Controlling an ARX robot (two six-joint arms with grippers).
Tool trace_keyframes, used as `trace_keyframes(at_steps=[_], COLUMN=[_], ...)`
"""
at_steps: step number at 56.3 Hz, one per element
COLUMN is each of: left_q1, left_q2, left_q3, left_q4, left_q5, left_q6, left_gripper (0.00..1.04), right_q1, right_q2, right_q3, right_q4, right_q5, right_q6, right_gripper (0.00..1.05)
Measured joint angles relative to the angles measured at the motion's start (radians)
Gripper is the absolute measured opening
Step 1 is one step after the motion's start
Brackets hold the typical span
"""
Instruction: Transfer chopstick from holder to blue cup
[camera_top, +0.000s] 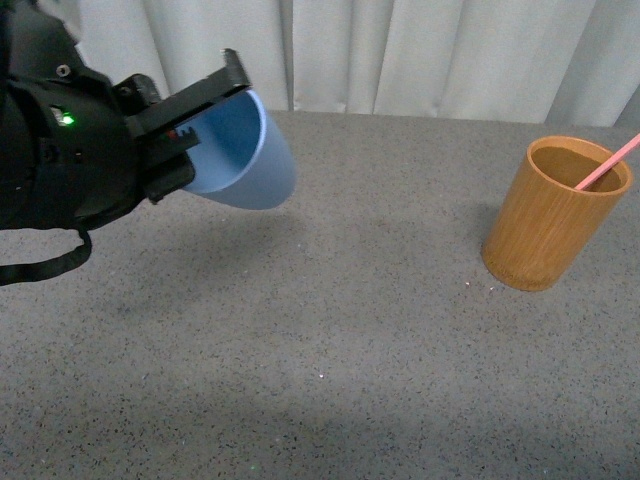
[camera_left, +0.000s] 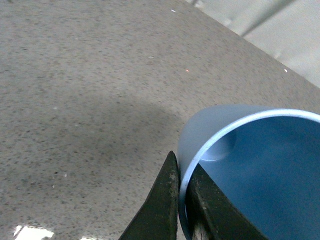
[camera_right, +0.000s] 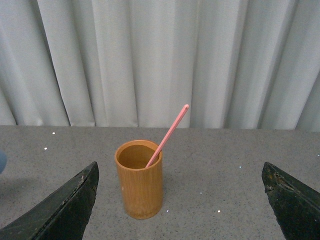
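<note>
While the chopstick leaned inside the holder, its upper end poking out past the rim, the holder stood upright on the grey table, over on the right. The right gripper was spread wide and held nothing, with the holder ahead of it and clear of both fingers. Well apart to the left, the blue cup hung tilted above the table. The left gripper pinched its rim, one finger inside the wall and one outside. A pale curtain hung behind the table.
</note>
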Motion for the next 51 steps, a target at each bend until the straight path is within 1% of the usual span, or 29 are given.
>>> trace_keyframes(at_steps=[3,12,22,31,51], left_q1=[-0.036,-0.099,-0.142,-0.162,-0.164], left_q2=[0.004,0.037,0.096,0.143,0.187], left_q3=[0.019,0.056,0.079,0.081,0.083], left_q4=[-0.01,-0.047,-0.097,-0.103,-0.101], left_q5=[0.01,0.02,0.027,0.025,0.01], left_q6=[0.034,0.07,0.084,0.084,0.083], left_gripper=[0.04,0.04,0.04,0.04,0.04], right_q1=[0.0,0.0,0.0,0.0,0.0], right_q2=[0.0,0.0,0.0,0.0,0.0], right_q3=[0.0,0.0,0.0,0.0,0.0], right_q4=[0.0,0.0,0.0,0.0,0.0], right_q5=[0.0,0.0,0.0,0.0,0.0], right_q6=[0.0,0.0,0.0,0.0,0.0], right_gripper=[0.95,0.95,0.95,0.95,0.95])
